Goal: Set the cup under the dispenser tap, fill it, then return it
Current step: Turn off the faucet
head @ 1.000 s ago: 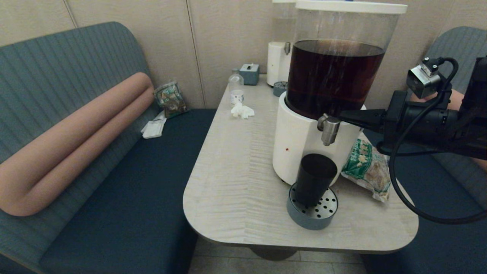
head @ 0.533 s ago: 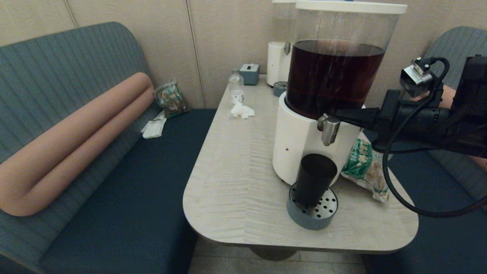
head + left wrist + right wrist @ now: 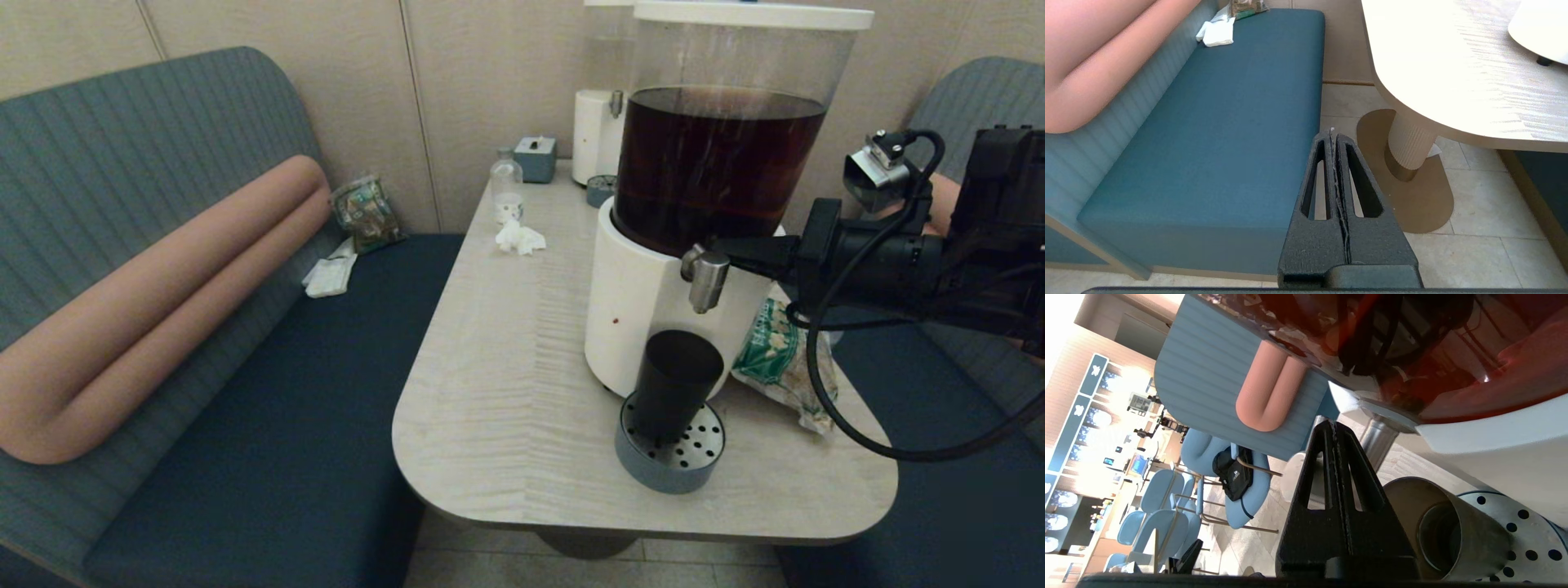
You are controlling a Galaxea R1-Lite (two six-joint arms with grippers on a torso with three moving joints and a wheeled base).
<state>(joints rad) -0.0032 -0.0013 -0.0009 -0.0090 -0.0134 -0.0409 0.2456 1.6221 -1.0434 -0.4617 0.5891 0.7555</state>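
One tapered dark cup (image 3: 676, 384) under steel tap (image 3: 707, 278)

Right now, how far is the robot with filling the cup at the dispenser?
Done: the cup stands on the perforated drip tray, below the dispenser tap. In hand: the right gripper, fingers shut, reaches the tap from the side. Left: filling it, since no stream shows, and returning it. The left gripper is parked off the table, shut.

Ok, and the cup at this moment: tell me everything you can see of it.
The cup is a small, dark, slightly tapered tumbler without a handle, plastic by its look. It stands upright on the round perforated drip tray, directly below the dispenser tap, close to the dispenser's white base. Neither gripper touches it; no stream shows, and its contents cannot be made out.
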